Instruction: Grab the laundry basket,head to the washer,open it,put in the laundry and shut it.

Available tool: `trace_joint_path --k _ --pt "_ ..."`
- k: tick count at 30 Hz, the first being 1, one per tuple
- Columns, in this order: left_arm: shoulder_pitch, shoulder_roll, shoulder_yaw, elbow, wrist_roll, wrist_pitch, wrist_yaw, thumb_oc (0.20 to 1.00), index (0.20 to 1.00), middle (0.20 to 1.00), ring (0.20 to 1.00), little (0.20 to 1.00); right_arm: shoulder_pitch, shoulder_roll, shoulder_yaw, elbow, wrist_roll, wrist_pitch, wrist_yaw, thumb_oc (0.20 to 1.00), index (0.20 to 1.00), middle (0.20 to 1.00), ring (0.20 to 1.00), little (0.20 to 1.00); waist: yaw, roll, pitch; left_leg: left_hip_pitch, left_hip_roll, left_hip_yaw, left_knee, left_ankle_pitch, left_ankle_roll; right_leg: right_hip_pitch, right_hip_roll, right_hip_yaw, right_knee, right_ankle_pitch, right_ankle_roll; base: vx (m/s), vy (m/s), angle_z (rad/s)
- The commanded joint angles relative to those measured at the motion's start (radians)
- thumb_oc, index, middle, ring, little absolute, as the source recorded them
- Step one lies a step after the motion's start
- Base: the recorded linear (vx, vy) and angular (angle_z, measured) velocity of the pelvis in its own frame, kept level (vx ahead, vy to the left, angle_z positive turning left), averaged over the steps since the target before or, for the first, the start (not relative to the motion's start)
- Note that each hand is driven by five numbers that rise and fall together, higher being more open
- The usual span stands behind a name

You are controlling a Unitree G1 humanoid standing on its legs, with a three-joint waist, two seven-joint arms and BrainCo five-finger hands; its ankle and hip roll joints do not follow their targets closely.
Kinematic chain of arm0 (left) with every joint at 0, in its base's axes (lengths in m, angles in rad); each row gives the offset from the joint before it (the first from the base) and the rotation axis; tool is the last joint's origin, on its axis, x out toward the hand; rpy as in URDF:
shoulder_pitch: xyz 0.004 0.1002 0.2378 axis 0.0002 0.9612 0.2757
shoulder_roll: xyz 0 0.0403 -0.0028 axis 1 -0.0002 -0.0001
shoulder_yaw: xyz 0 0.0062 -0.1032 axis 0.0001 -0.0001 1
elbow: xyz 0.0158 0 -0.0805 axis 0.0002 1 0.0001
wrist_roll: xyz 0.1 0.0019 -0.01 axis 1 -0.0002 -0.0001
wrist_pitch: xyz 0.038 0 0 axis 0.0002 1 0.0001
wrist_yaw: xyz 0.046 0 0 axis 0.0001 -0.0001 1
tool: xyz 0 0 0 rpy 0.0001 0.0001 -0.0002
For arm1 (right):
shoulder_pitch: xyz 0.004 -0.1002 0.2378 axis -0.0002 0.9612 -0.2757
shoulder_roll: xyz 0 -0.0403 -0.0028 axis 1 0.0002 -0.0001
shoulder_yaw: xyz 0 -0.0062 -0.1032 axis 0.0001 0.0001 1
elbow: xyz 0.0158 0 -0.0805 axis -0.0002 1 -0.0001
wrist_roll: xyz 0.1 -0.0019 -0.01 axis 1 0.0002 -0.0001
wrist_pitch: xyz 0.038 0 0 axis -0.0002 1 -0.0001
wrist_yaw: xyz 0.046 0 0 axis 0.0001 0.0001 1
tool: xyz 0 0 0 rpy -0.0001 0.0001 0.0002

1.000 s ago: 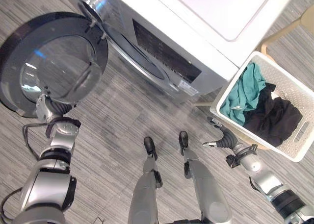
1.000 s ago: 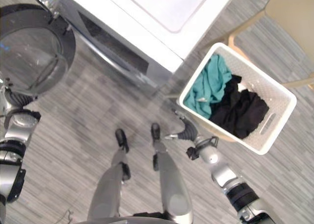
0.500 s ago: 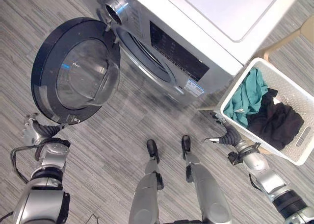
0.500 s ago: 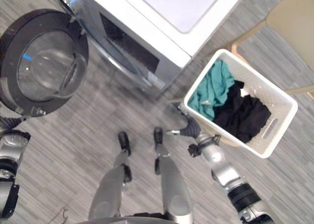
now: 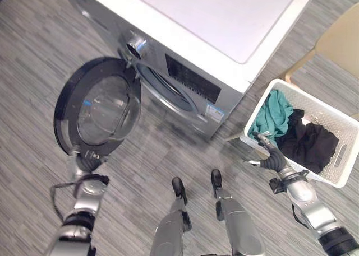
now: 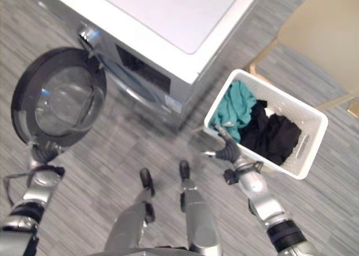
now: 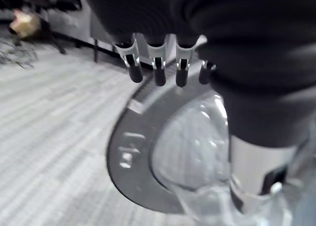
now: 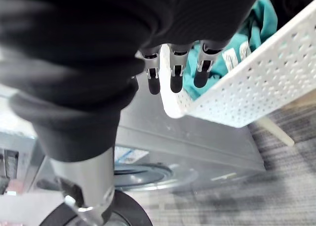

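Note:
The white washer (image 5: 213, 26) stands ahead with its round glass door (image 5: 100, 111) swung wide open toward my left. Its drum opening (image 5: 165, 89) faces me. A white perforated laundry basket (image 5: 336, 180) sits at my right, with teal cloth (image 5: 268, 117) and black cloth (image 5: 311, 144) inside. My right hand (image 5: 270, 158) is open at the basket's near corner, fingers (image 8: 172, 70) by the rim next to the teal cloth (image 8: 247, 25). My left hand (image 5: 84, 162) is just below the door's lower rim (image 7: 133, 152), its fingers (image 7: 157, 67) straight.
A tan chair (image 6: 320, 37) stands behind the basket at the far right. Pale wooden legs (image 8: 274, 131) show under the basket. Grey plank floor (image 5: 39, 54) spreads out left of the door and in front of the washer.
The whole view has shifted, so the camera moved. The left hand, apart from the door half a second ago, is back under its rim. The right hand's fingers have come up to the basket's corner.

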Motion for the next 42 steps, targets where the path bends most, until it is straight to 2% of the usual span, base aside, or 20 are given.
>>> trace_joint_path --k 1,3,4,5,6,8,11,13,14,15,16,17,20,21,22,23,24,27,32,42 --pt "0.079 0.010 -0.022 -0.050 0.099 -0.037 -0.001 1.000 1.000 1.000 1.000 1.000 0.052 0.032 -0.013 -0.059 -0.046 -0.029 0.005 1.000 1.000 1.000 1.000 1.000 -0.015 -0.042 -0.090 0.053 -0.086 -0.021 0.045 -0.152 0.038 0.089 -0.043 -0.028 -0.120 0.012 0.112 0.07 -0.024 -0.43" --pt "0.166 -0.047 -0.035 -0.119 0.111 -0.045 -0.038 1.000 1.000 1.000 1.000 1.000 0.059 0.039 -0.043 -0.064 -0.084 -0.018 0.001 1.000 1.000 1.000 1.000 1.000 -0.012 -0.018 -0.102 0.101 -0.076 0.007 0.049 -0.166 0.043 0.106 -0.038 -0.054 -0.072 -0.017 0.115 0.03 -0.056 -0.43" --pt "0.205 -0.075 -0.034 -0.134 0.082 -0.046 -0.068 1.000 1.000 1.000 1.000 1.000 0.049 0.044 -0.047 -0.068 -0.115 -0.012 -0.002 1.000 1.000 1.000 1.000 1.000 0.005 -0.006 -0.104 0.129 -0.050 0.052 0.052 -0.171 0.037 0.115 -0.066 -0.164 -0.015 -0.043 0.115 0.00 -0.065 -0.78" --pt "0.206 -0.075 -0.034 -0.134 0.082 -0.045 -0.068 1.000 1.000 1.000 1.000 1.000 0.049 0.044 -0.047 -0.069 -0.115 -0.012 -0.002 1.000 1.000 1.000 1.000 1.000 0.005 -0.006 -0.103 0.130 -0.051 0.051 0.052 -0.171 0.037 0.115 -0.066 -0.165 -0.014 -0.044 0.116 0.08 -0.130 -1.35" --pt "0.243 -0.100 -0.035 -0.116 0.064 -0.043 -0.088 1.000 1.000 1.000 1.000 1.000 0.036 0.051 -0.042 -0.072 -0.148 -0.011 -0.012 1.000 1.000 1.000 1.000 1.000 0.022 0.002 -0.121 0.171 -0.024 0.090 0.053 -0.191 0.021 0.155 -0.108 -0.290 0.009 -0.089 0.116 0.09 -0.075 -1.51" --pt "0.253 -0.119 -0.043 -0.082 0.049 -0.039 -0.110 1.000 1.000 1.000 1.000 1.000 0.026 0.051 -0.039 -0.072 -0.173 -0.006 -0.018 1.000 1.000 1.000 1.000 1.000 0.018 -0.001 -0.128 0.192 -0.013 0.108 0.058 -0.194 0.016 0.167 -0.118 -0.316 0.013 -0.094 0.110 0.10 -0.163 -0.99" --pt "0.259 -0.166 -0.049 0.049 0.025 -0.039 -0.158 1.000 1.000 1.000 1.000 1.000 0.032 0.028 -0.040 -0.080 -0.244 -0.004 -0.030 1.000 1.000 1.000 1.000 1.000 0.009 -0.009 -0.158 0.209 0.008 0.134 0.129 -0.224 0.002 0.211 -0.106 -0.280 -0.026 -0.103 0.100 0.15 -0.243 -0.55" --pt "0.248 -0.200 -0.066 0.145 0.011 -0.037 -0.180 1.000 1.000 1.000 1.000 1.000 0.015 -0.019 -0.016 -0.087 -0.301 -0.001 -0.043 1.000 1.000 1.000 1.000 1.000 0.007 -0.025 -0.161 0.184 0.061 0.150 0.295 -0.200 -0.032 0.266 -0.092 -0.258 -0.074 -0.105 0.074 0.12 -0.250 -0.32" --pt "0.245 -0.202 -0.066 0.148 0.011 -0.039 -0.179 1.000 1.000 1.000 1.000 1.000 0.013 -0.020 -0.016 -0.087 -0.301 -0.001 -0.044 1.000 1.000 1.000 1.000 1.000 0.007 -0.023 -0.159 0.181 0.066 0.150 0.305 -0.203 -0.035 0.268 -0.088 -0.257 -0.076 -0.104 0.072 0.06 -0.145 -0.26" --pt "0.244 -0.212 -0.072 0.169 0.005 -0.039 -0.183 1.000 1.000 1.000 1.000 1.000 -0.005 -0.040 0.002 -0.089 -0.317 0.004 -0.043 1.000 1.000 1.000 1.000 1.000 0.012 -0.027 -0.155 0.166 0.082 0.131 0.359 -0.184 -0.046 0.281 -0.078 -0.243 -0.088 -0.105 0.059 0.00 -0.153 -0.30" --pt "0.242 -0.237 -0.089 0.213 -0.008 -0.045 -0.193 1.000 1.000 1.000 1.000 1.000 -0.042 -0.067 0.043 -0.081 -0.339 0.008 -0.036 1.000 1.000 1.000 1.000 1.000 0.026 -0.039 -0.146 0.109 0.080 0.073 0.423 -0.139 -0.038 0.290 -0.072 -0.215 -0.116 -0.091 0.039 0.00 -0.145 -0.45" --pt "0.241 -0.237 -0.089 0.214 -0.008 -0.045 -0.193 1.000 1.000 1.000 1.000 1.000 -0.044 -0.067 0.044 -0.080 -0.339 0.008 -0.036 1.000 1.000 1.000 1.000 1.000 0.025 -0.038 -0.147 0.107 0.080 0.072 0.424 -0.139 -0.038 0.289 -0.072 -0.215 -0.116 -0.090 0.039 -0.01 -0.088 -0.44" --pt "0.246 -0.253 -0.112 0.253 -0.018 -0.047 -0.205 1.000 1.000 1.000 1.000 1.000 -0.109 -0.100 0.103 -0.053 -0.373 0.019 -0.042 1.000 1.000 1.000 1.000 1.000 0.057 -0.047 -0.143 0.025 0.016 -0.077 0.372 -0.185 -0.016 0.302 -0.069 -0.153 -0.134 -0.098 0.050 0.11 -0.002 -0.94" --pt "0.244 -0.257 -0.123 0.277 -0.020 -0.045 -0.212 1.000 1.000 1.000 1.000 1.000 -0.138 -0.109 0.127 -0.027 -0.384 0.025 -0.046 1.000 1.000 1.000 1.000 1.000 0.069 -0.044 -0.139 -0.005 0.007 -0.113 0.301 -0.164 -0.018 0.309 -0.058 -0.124 -0.130 -0.107 0.052 0.12 0.004 -0.63" --pt "0.243 -0.257 -0.122 0.277 -0.020 -0.045 -0.212 1.000 1.000 1.000 1.000 1.000 -0.139 -0.109 0.127 -0.027 -0.384 0.025 -0.046 1.000 1.000 1.000 1.000 1.000 0.069 -0.045 -0.141 -0.006 0.006 -0.112 0.295 -0.158 -0.018 0.305 -0.059 -0.123 -0.131 -0.104 0.052 0.14 0.030 -0.76" --pt "0.234 -0.257 -0.131 0.306 -0.015 -0.043 -0.208 1.000 1.000 1.000 1.000 1.000 -0.171 -0.116 0.155 0.002 -0.385 0.028 -0.051 1.000 1.000 1.000 1.000 1.000 0.089 -0.039 -0.130 -0.047 -0.007 -0.166 0.247 -0.113 -0.027 0.308 -0.039 -0.095 -0.124 -0.115 0.047 0.08 0.026 -0.60" --pt "0.227 -0.256 -0.134 0.315 -0.016 -0.041 -0.204 1.000 1.000 1.000 1.000 1.000 -0.190 -0.121 0.170 0.017 -0.393 0.032 -0.058 1.000 1.000 1.000 1.000 1.000 0.101 -0.035 -0.122 -0.073 -0.018 -0.198 0.239 -0.095 -0.031 0.309 -0.029 -0.082 -0.115 -0.123 0.042 0.09 0.027 -0.50" --pt "0.223 -0.255 -0.126 0.340 -0.017 -0.039 -0.207 1.000 1.000 1.000 1.000 1.000 -0.202 -0.119 0.191 0.037 -0.403 0.032 -0.050 1.000 1.000 1.000 1.000 1.000 0.102 -0.023 -0.126 -0.039 -0.008 -0.215 0.183 -0.097 -0.026 0.308 -0.013 -0.070 -0.096 -0.146 0.041 0.09 0.078 -0.42" --pt "0.195 -0.233 -0.134 0.355 -0.016 -0.035 -0.194 1.000 1.000 1.000 1.000 1.000 -0.284 -0.123 0.254 0.096 -0.454 0.048 -0.073 1.000 1.000 1.000 1.000 1.000 0.111 -0.017 -0.105 -0.035 -0.028 -0.205 0.177 -0.105 -0.003 0.248 -0.028 -0.057 -0.025 -0.163 0.042 0.02 0.149 -0.34" --pt "0.102 -0.183 -0.180 0.328 -0.062 -0.061 -0.146 1.000 1.000 1.000 1.000 1.000 -0.591 -0.004 0.438 0.410 -0.516 0.110 -0.146 1.000 1.000 1.000 1.000 1.000 0.176 -0.025 -0.031 -0.150 -0.064 -0.204 0.150 -0.075 0.018 0.096 -0.050 -0.066 -0.021 -0.100 0.065 -0.05 0.058 0.04"
